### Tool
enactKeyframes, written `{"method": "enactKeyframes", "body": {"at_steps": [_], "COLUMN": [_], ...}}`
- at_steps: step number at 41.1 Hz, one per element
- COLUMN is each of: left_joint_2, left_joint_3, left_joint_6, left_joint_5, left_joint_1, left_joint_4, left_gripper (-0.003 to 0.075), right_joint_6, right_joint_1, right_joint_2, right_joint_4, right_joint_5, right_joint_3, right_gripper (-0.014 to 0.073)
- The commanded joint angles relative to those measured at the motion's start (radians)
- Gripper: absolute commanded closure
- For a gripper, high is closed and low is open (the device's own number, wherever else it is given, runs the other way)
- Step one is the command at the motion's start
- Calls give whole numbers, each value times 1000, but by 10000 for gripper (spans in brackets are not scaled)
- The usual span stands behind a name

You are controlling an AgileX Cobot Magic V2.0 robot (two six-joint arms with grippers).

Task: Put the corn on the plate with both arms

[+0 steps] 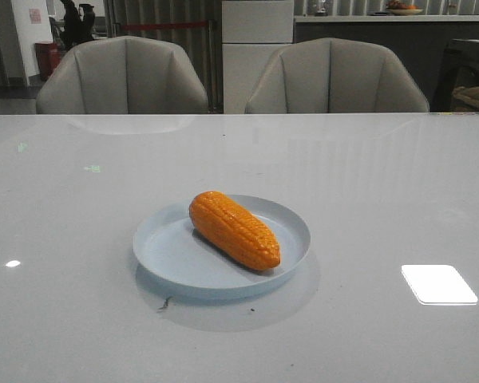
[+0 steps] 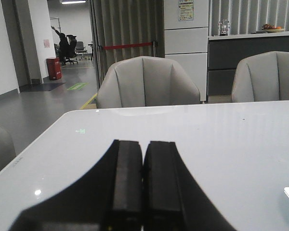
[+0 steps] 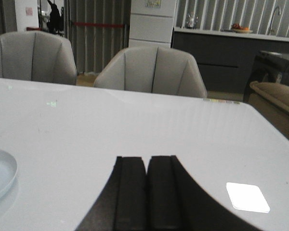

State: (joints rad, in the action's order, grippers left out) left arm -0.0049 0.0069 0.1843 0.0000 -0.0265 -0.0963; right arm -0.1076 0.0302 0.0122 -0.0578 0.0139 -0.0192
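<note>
An orange corn [image 1: 234,229] lies diagonally on the pale blue plate [image 1: 164,255] near the middle of the white table in the front view. Neither arm shows in that view. In the left wrist view my left gripper [image 2: 144,144] is shut, its two black fingers pressed together with nothing between them, above bare table. My right gripper [image 3: 147,160] is likewise shut and empty in the right wrist view, where a sliver of the plate [image 3: 1,174] shows off to one side. The corn is out of both wrist views.
Two grey chairs [image 1: 124,77] [image 1: 335,78] stand behind the table's far edge. A bright light reflection [image 1: 438,284] lies on the tabletop at the right. A small dark mark [image 1: 164,303] sits just in front of the plate.
</note>
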Motion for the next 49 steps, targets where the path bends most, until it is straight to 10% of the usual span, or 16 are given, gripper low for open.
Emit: {"method": "enactKeyframes", "body": {"at_steps": [1,49], "left_joint_2": [-17,-17], "left_joint_3": [36,36], "left_joint_6": [-4,-4], "left_joint_5": [-80,-80], "left_joint_1": [0,0], "left_joint_4": [-8,-8], "left_gripper": [625,625], "right_joint_6": [0,0], "right_joint_1": [3,8], "right_joint_2": [22,22], "right_joint_4": [6,6], "right_joint_5": [-64,51], "right_joint_3": [12,12], "right_gripper": [568,568]}}
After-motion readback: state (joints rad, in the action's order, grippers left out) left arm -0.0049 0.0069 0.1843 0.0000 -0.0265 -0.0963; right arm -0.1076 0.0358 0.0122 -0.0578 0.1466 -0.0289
